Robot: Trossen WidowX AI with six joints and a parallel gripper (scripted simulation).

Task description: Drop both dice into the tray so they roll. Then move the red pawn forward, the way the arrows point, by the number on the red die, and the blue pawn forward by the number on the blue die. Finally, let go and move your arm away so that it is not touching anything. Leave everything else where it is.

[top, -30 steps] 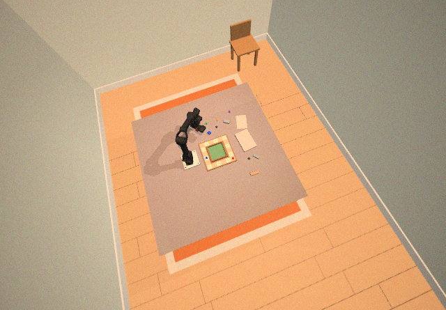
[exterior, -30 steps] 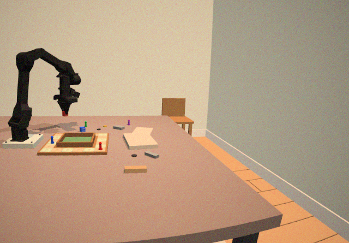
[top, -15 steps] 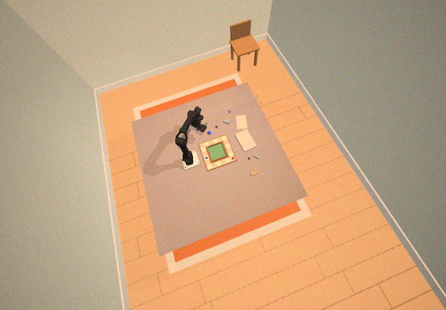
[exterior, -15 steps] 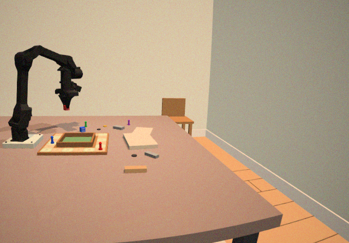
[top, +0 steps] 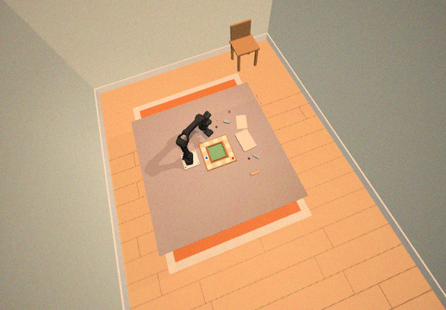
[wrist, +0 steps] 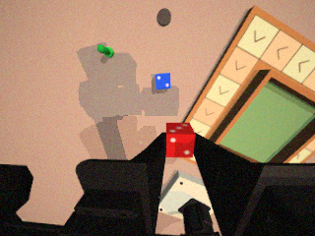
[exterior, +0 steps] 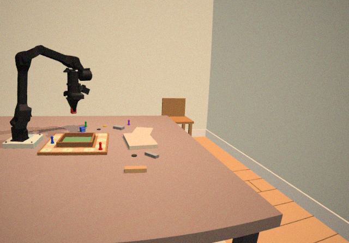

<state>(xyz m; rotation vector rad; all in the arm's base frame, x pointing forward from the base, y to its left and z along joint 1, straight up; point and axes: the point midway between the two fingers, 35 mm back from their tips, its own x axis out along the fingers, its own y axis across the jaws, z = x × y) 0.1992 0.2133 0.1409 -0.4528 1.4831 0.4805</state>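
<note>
My gripper [exterior: 73, 110] [wrist: 178, 136] is shut on the red die [exterior: 73, 111] [wrist: 180, 141] and holds it well above the table, behind the board in the exterior view. The blue die [exterior: 82, 129] [wrist: 162, 81] lies on the table beside the board [exterior: 73, 153] [wrist: 195, 107]. The brown tray [exterior: 76, 144] with a green floor [top: 217, 151] [wrist: 268, 123] sits in the board's middle and holds no die. The blue pawn [top: 206, 157] [exterior: 52, 140] stands on the board's left side, the red pawn [top: 233, 157] [exterior: 100, 146] at its near right corner.
A green pawn [exterior: 85, 124] [wrist: 105, 50] and a dark disc [exterior: 98, 129] [wrist: 163, 17] are near the blue die. Grey blocks [exterior: 118, 127] [exterior: 151, 154], pale flat slabs [top: 245, 140] [exterior: 140, 143], a purple pawn [top: 228, 111] [exterior: 128, 122] and an orange block [top: 254, 173] [exterior: 135, 169] lie farther off.
</note>
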